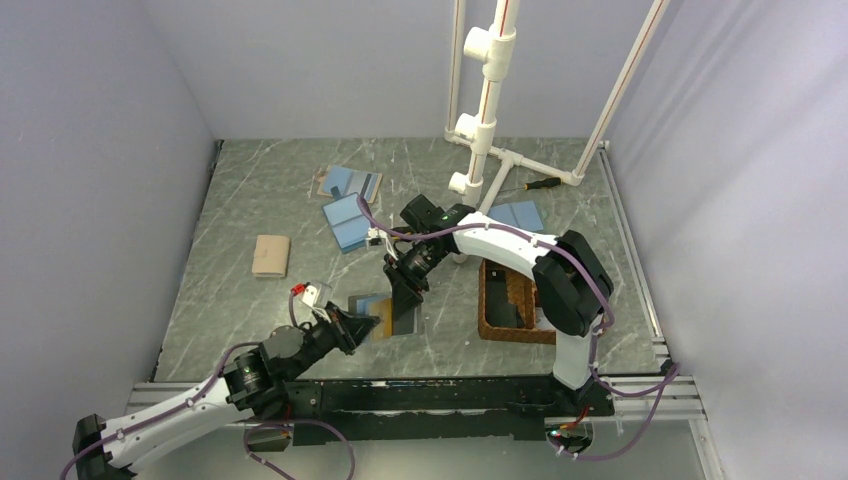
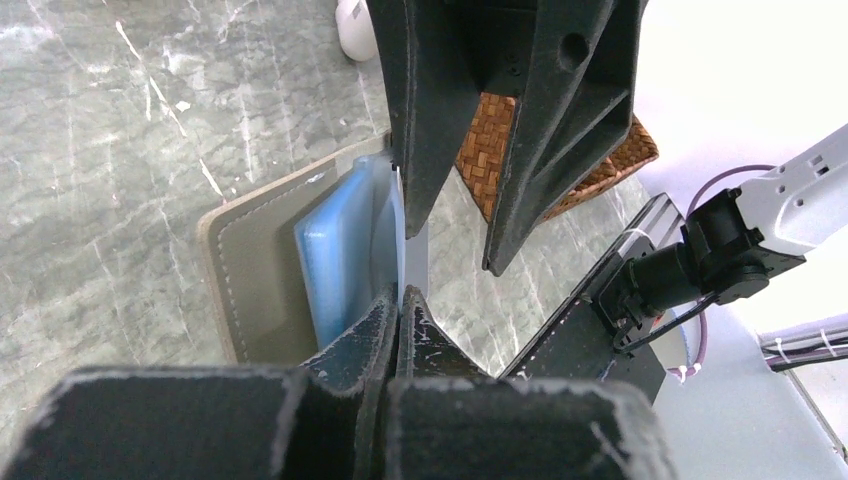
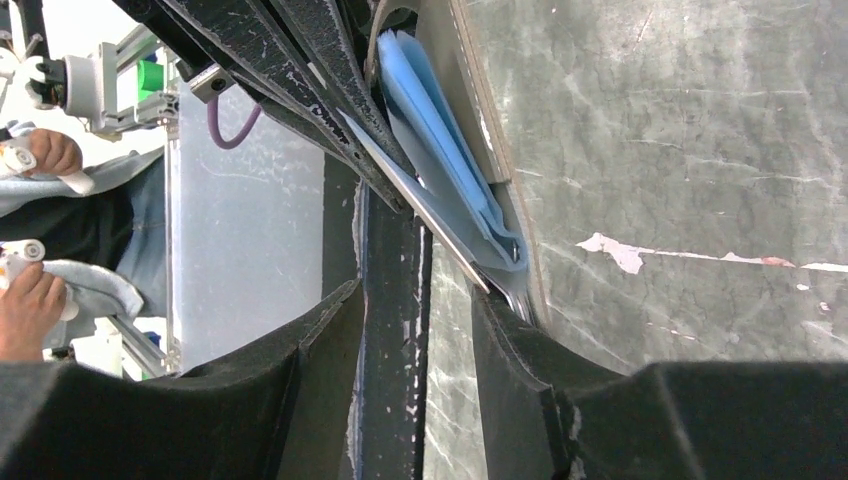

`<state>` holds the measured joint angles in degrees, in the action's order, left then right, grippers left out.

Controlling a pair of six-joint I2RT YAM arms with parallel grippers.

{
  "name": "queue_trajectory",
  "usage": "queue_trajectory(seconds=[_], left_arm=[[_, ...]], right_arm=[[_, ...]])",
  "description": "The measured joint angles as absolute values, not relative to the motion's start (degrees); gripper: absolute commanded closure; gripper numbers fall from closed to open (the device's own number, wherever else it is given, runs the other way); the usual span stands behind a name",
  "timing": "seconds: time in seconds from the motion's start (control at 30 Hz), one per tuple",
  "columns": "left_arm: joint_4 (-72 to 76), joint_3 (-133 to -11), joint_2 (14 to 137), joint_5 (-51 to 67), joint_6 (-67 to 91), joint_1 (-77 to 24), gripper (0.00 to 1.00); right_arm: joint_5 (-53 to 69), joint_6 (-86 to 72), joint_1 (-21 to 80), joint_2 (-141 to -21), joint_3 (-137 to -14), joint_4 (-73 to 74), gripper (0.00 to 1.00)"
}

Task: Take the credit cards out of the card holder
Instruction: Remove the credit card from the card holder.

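The card holder (image 1: 392, 312) is held open above the table at the front centre, tan outside (image 2: 255, 275) and light blue inside (image 2: 340, 245). My left gripper (image 1: 362, 325) is shut on a thin tan-edged leaf of it (image 2: 415, 255), pinched at the fingertips (image 2: 385, 320). My right gripper (image 1: 405, 297) hangs open over the holder, jaws partly apart, one fingertip (image 3: 500, 320) at the edge of the blue pockets (image 3: 440, 120). The left gripper's fingers (image 3: 320, 80) reach in from the top left of the right wrist view. I cannot make out separate credit cards.
A brown wicker tray (image 1: 492, 318) stands just right of the holder, under the right arm. Other blue holders (image 1: 348, 222) (image 1: 350, 182) (image 1: 517, 214) and a tan one (image 1: 270, 255) lie farther back. A white pipe stand (image 1: 485, 140) and a screwdriver (image 1: 540, 183) are at the back.
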<state>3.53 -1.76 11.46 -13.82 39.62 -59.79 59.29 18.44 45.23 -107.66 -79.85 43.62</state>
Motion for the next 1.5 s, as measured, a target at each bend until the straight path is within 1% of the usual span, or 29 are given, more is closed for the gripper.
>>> queue_trajectory(seconds=[0.37, 0.47, 0.57, 0.7, 0.73, 0.93, 1.1, 1.33, 1.4, 1.5], left_arm=[[6.7, -1.7, 11.2, -12.8, 39.0, -59.8, 1.0], [8.6, -1.5, 11.8, -12.4, 38.6, -59.7, 1.0], [10.4, -1.2, 12.8, -11.8, 38.6, -59.7, 1.0], [13.3, -1.1, 14.8, -10.9, 38.6, -59.7, 1.0], [14.0, -1.1, 15.1, -10.7, 38.6, -59.7, 1.0], [14.3, -1.1, 14.6, -10.8, 38.8, -59.7, 1.0], [9.8, -1.1, 9.2, -11.7, 39.9, -59.7, 1.0], [4.5, -1.1, 3.6, -12.0, 40.4, -59.8, 1.0], [4.4, -1.1, 3.6, -11.9, 40.4, -59.8, 1.0], [4.6, -1.2, 4.1, -11.9, 40.6, -59.8, 0.99]], right_arm=[[60.6, 16.9, 45.2, -107.7, -79.3, 42.6, 0.53], [61.7, 16.8, 45.2, -107.7, -79.2, 42.4, 0.55], [63.2, 16.7, 45.2, -107.7, -79.1, 42.4, 0.59], [64.7, 16.7, 45.2, -107.7, -79.1, 42.3, 0.71], [64.9, 16.8, 45.2, -107.7, -79.1, 42.3, 0.72], [65.5, 17.1, 44.8, -107.7, -79.1, 42.4, 0.72], [66.6, 18.2, 44.9, -107.7, -79.1, 42.5, 0.73], [67.9, 20.3, 45.0, -107.7, -79.1, 43.5, 0.81], [68.0, 20.8, 45.1, -107.7, -79.1, 43.7, 0.86], [68.0, 21.4, 45.1, -107.7, -79.1, 44.0, 0.95]])
